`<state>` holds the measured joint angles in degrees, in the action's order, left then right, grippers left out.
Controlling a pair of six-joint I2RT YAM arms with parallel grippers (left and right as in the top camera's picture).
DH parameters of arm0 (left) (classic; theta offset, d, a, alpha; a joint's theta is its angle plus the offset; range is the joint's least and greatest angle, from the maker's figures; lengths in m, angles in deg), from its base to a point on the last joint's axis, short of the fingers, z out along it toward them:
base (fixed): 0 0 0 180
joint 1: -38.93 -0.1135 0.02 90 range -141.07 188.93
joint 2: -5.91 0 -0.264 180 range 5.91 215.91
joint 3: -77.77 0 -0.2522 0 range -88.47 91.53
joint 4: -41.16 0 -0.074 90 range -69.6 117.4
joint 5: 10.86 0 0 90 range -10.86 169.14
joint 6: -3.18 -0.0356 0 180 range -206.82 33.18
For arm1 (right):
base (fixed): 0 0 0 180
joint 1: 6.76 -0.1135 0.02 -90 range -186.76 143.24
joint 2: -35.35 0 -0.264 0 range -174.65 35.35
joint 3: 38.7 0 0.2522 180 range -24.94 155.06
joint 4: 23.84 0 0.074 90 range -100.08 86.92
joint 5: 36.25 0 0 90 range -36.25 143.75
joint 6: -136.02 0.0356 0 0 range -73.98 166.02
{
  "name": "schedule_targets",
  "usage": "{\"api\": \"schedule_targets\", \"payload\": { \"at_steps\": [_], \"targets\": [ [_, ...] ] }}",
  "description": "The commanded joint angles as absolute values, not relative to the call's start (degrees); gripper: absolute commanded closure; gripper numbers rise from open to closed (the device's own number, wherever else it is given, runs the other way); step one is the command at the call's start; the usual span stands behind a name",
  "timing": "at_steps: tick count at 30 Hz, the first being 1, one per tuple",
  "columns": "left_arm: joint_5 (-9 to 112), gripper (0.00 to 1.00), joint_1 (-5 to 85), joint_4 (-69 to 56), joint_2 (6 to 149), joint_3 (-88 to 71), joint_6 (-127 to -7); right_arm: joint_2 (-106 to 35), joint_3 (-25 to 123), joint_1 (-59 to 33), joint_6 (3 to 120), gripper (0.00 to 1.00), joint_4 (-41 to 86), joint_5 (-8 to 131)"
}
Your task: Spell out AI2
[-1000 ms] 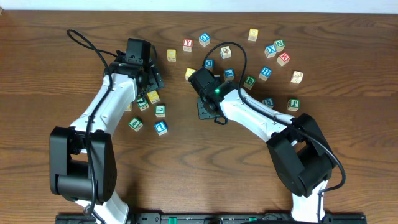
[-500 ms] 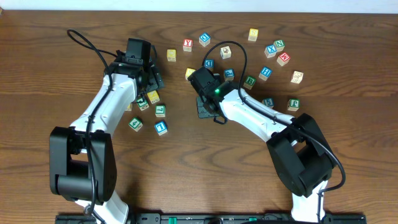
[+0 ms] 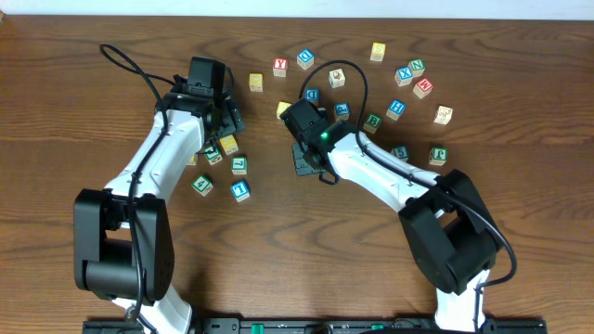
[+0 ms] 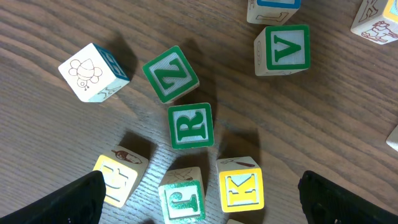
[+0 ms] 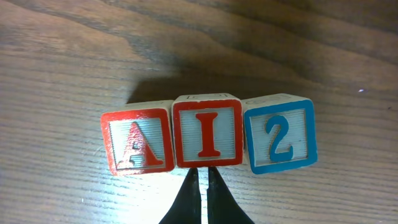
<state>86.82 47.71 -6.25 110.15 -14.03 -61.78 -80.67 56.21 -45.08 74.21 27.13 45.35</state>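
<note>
The A cube [image 5: 137, 142], I cube [image 5: 208, 132] and 2 cube [image 5: 280, 140] sit touching in a left-to-right row at the centre of the right wrist view. They lie just above the right gripper [image 5: 202, 199], the nearer one, whose fingers are pressed together below the I. Overhead, that wrist hides the row. The left gripper [image 4: 211, 196], spread wide, hovers over stray blocks [image 4: 191, 124].

My claw [image 5: 201, 186], pinched together at bottom centre, sits just below I [image 5: 208, 132], which touches A [image 5: 137, 142] on its left and 2 [image 5: 280, 141] on its right.
</note>
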Motion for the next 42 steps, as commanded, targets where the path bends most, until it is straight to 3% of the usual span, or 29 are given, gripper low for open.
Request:
{"api": "schedule_targets", "payload": {
  "at_steps": [1,24,42],
  "targets": [
    [87.6,0.02,47.6,-6.4,110.1,-14.0,-62.2,-75.6,56.6,-45.0,72.9,0.99,27.1,44.8],
    [87.0,0.02,47.6,-6.4,110.1,-14.0,-62.1,-80.1,56.4,-35.7,75.0,0.99,26.1,45.4],
    [76.5,0.02,47.8,-7.3,110.5,-14.1,-62.2,-80.1,55.1,-35.7,76.4,0.99,28.3,50.3]
  ]
}}
